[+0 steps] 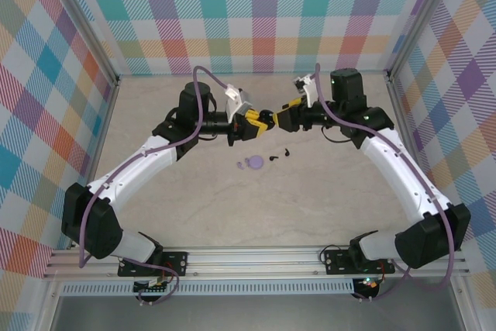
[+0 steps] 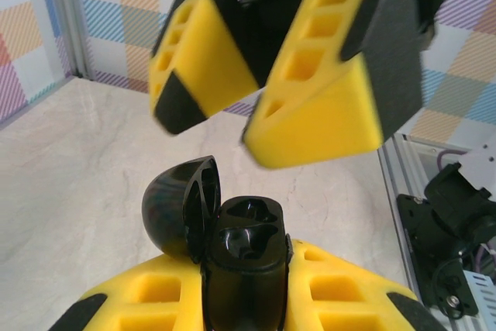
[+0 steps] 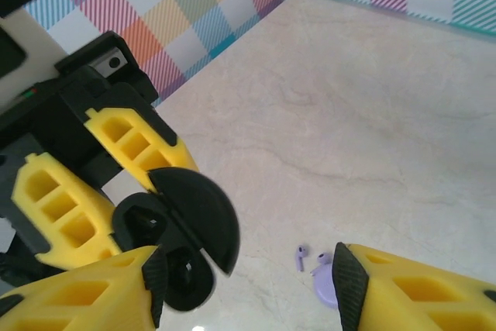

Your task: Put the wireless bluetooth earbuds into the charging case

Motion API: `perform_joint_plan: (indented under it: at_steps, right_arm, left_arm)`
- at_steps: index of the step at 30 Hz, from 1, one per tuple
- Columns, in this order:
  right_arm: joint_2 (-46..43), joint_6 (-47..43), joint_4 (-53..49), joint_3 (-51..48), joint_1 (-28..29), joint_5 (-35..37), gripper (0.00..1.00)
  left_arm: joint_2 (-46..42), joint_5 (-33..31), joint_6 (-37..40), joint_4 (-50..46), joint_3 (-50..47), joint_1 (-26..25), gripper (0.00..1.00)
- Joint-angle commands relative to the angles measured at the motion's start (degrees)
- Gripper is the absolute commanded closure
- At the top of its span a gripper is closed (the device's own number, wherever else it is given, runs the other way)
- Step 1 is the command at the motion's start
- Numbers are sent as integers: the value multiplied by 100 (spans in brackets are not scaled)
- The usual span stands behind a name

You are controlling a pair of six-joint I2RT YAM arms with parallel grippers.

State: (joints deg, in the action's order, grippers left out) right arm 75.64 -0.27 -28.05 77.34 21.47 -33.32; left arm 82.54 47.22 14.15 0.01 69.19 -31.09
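Two tiny black earbuds [image 1: 273, 158] are lying loose on the table [image 1: 194, 215], the second one [image 1: 285, 151] just beside the first. Both are small curved specks from the top camera, so I can't make out much more of their shape.

One charging case [image 2: 244, 246], and it's black as well. It's glossy and rounded, with its hinged lid [image 2: 174, 207] swung open to one side and two moulded sockets showing inside. It's up off the table, pinched between the yellow fingers of the left gripper [image 2: 244, 296], which is pressed tight on its body.

The right gripper [image 3: 248, 281] sits nose to nose with it, jaws spread wide and gripping nothing. One of its dark pads is right by the case, but I can't tell if it touches.

Just left of the earbuds there's one lavender puck [image 1: 253, 163]. One lavender bud [image 3: 301, 256] lies beside it, and what looks like a second [image 3: 320, 263] is on or against it, half hidden behind a finger.
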Motion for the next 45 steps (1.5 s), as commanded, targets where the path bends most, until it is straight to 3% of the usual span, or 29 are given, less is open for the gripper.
perform_joint_plan:
  at_steps: [1, 8, 17, 22, 31, 38, 45]
  right_arm:
    - [-267, 272, 200, -142, -2, 677, 38]
    - [17, 669, -290, -243, -220, 1801, 39]
    - [1079, 801, -912, -261, -381, 1786, 41]
    - [1642, 832, -761, -371, -383, 1436, 51]
    - [2729, 916, -871, -139, -372, 1662, 69]
    - [3375, 916, -975, 137, -295, 2062, 79]
    - [3829, 906, -1103, 460, -197, 2387, 83]
  left_arm:
    - [34, -153, -263, 404, -83, -12, 95]
    - [-173, -23, -564, 645, -393, 15, 95]
    - [-739, -23, -807, 641, -875, -83, 95]
    - [-970, -155, -988, 635, -1096, -185, 95]
    - [-1553, -617, -1288, 922, -1735, -213, 96]
    - [-1628, -629, -1325, 835, -1778, -226, 96]
    - [-1625, -657, -1395, 887, -1807, -237, 96]
